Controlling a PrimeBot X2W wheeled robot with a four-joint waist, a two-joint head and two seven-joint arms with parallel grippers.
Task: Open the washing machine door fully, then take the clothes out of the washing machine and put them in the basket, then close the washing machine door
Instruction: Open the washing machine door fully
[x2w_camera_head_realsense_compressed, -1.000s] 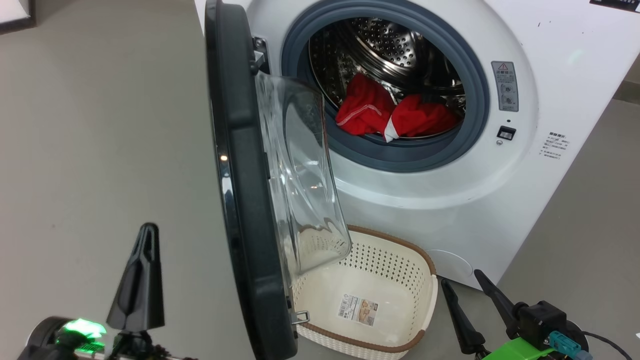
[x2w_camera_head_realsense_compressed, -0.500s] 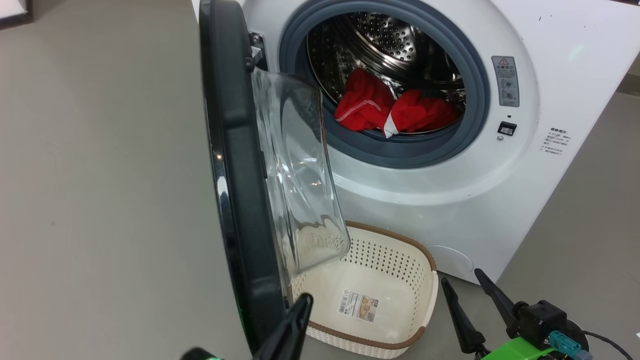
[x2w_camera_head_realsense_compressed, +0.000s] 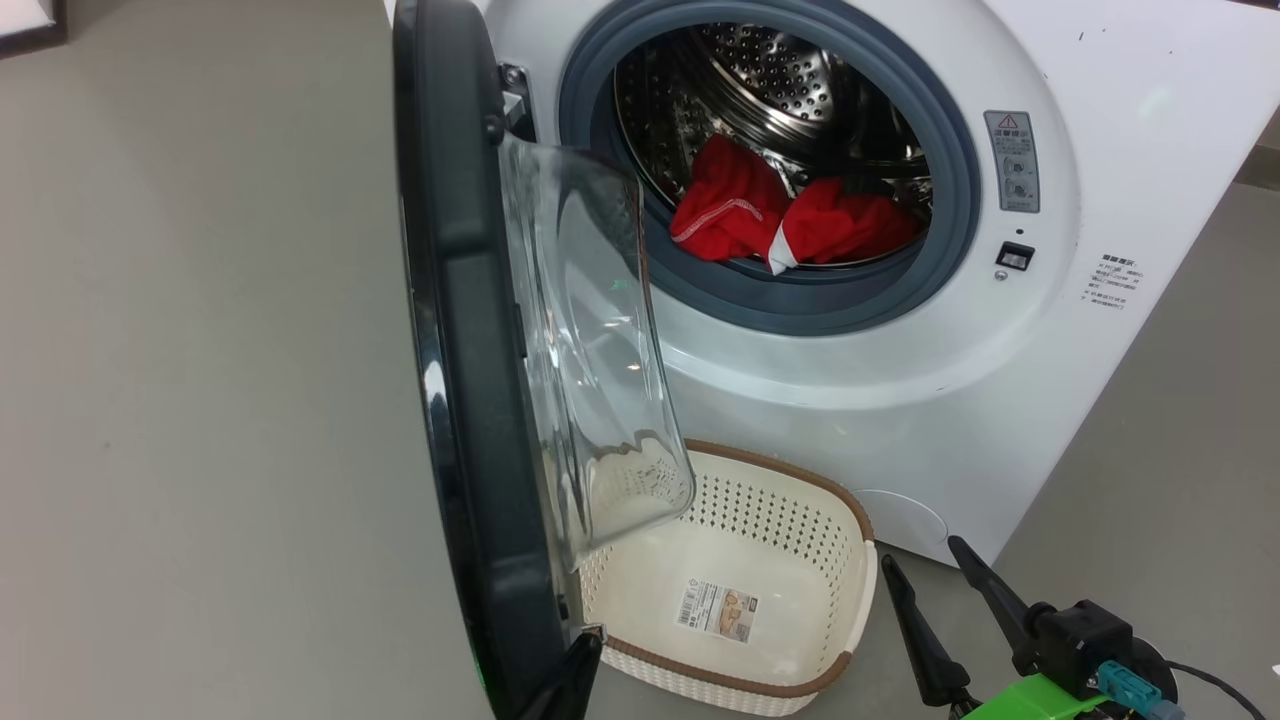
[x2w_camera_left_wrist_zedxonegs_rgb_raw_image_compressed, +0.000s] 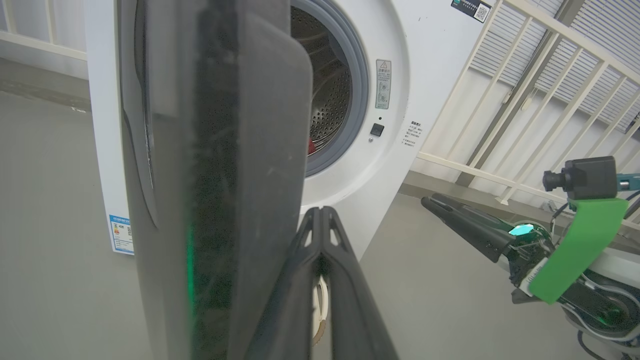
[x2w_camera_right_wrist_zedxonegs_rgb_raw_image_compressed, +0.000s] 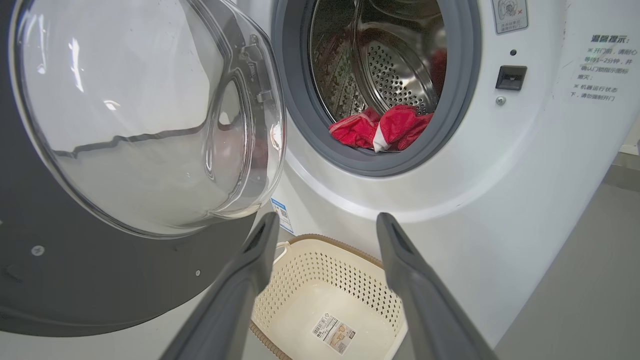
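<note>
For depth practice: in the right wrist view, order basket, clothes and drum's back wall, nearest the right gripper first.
1. Basket, on the floor, just before the right gripper.
2. Clothes, at the drum's mouth.
3. Drum's back wall, deepest inside.

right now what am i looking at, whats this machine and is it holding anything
It's a two-armed robot seen through three cameras. One sits on its head, looking down; the others sit on each wrist, looking along that arm's two dark fingers. The left gripper is shut and empty, beside the edge of the open washing machine door. The right gripper is open, holding nothing. Red clothes lie inside the washing machine; the empty basket stands on the floor below.
</note>
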